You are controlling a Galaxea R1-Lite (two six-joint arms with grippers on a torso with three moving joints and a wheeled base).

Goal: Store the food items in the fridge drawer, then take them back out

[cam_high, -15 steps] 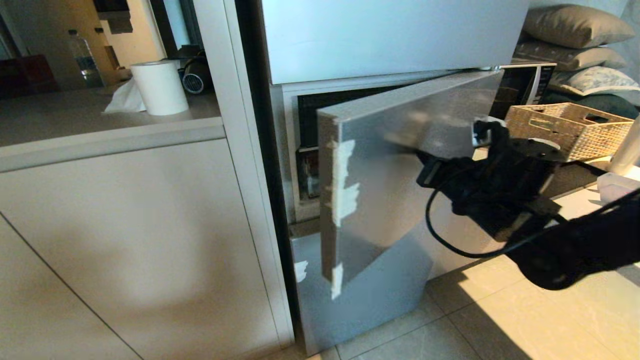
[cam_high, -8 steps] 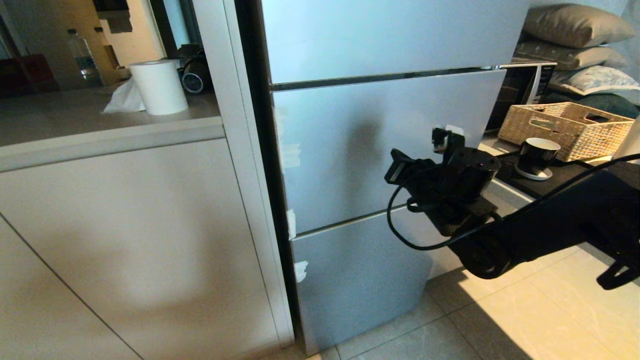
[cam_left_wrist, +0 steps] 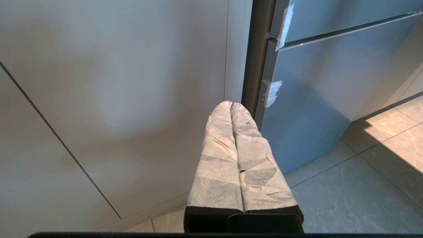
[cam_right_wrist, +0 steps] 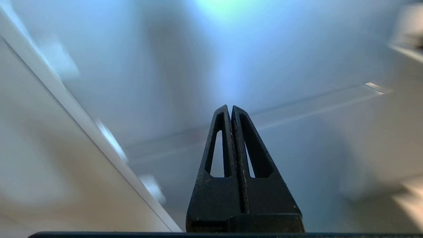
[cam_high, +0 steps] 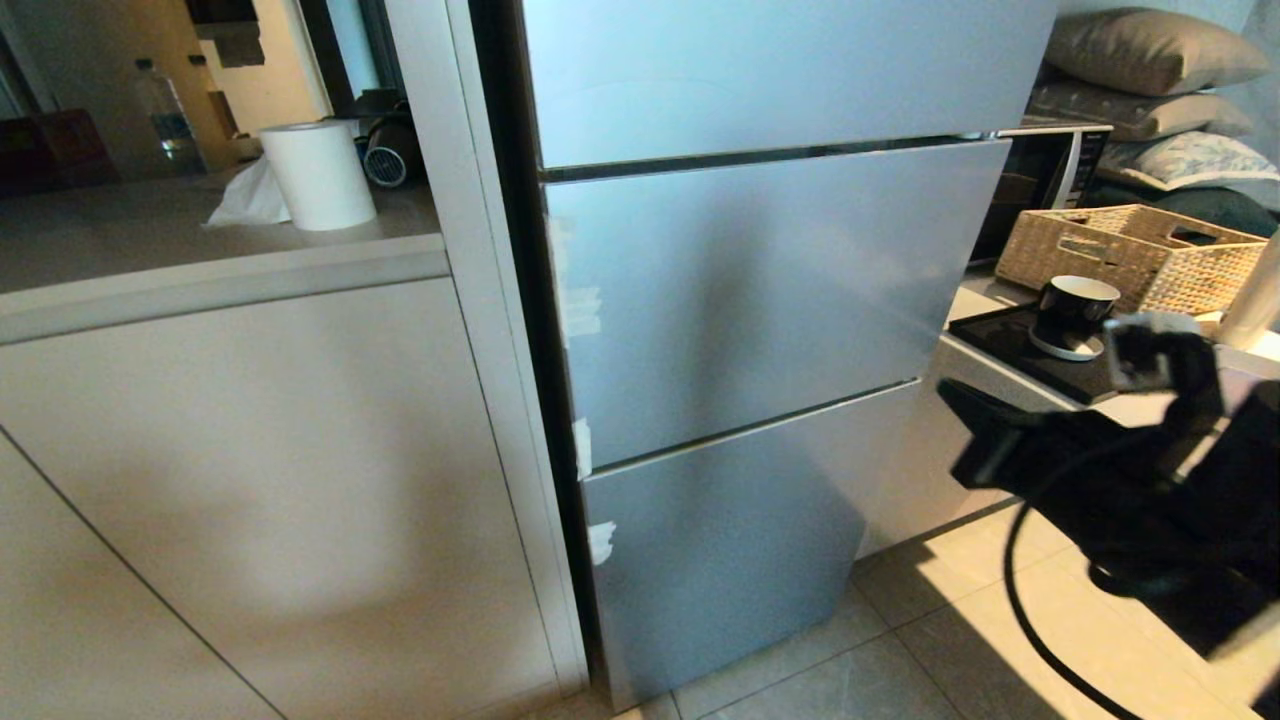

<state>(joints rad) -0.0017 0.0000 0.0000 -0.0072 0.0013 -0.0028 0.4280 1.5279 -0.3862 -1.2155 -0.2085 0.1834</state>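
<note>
Head view: the fridge point(cam_high: 760, 300) stands shut, its three silver-grey door panels flush one above another, and it is my landmark for all else. My right gripper point(cam_right_wrist: 230, 109) hangs off the fridge's right side, low, out over the tiled floor point(cam_high: 1000, 620), clear of the door panels and touching nothing; in the right wrist view its two black fingers point(cam_right_wrist: 218, 148) lie pressed together, empty, pointing at the blurred fridge front. In the head view my right arm point(cam_high: 1130, 490) is a dark mass with a looped cable, between the fridge's lower right corner and the counter. My left gripper point(cam_left_wrist: 231, 107) sits parked low in front of the pale cabinet point(cam_high: 270, 480) to the fridge's left, its wrapped fingers point(cam_left_wrist: 219, 155) closed against each other, holding nothing, aimed at the seam where cabinet meets fridge. The food items and the fridge drawer are nowhere visible; with the doors shut I cannot tell where they lie. White tape patches point(cam_high: 585, 310) dot the fridge's left edge. To the fridge's right, on a counter, a dark cup point(cam_high: 1072, 315) stands on a black tray beside a wicker basket point(cam_high: 1130, 255), with a microwave point(cam_high: 1045, 165) behind and pillows point(cam_high: 1150, 50) above. To the fridge's left, on the cabinet top, a white paper roll point(cam_high: 320, 175) stands upright.
</note>
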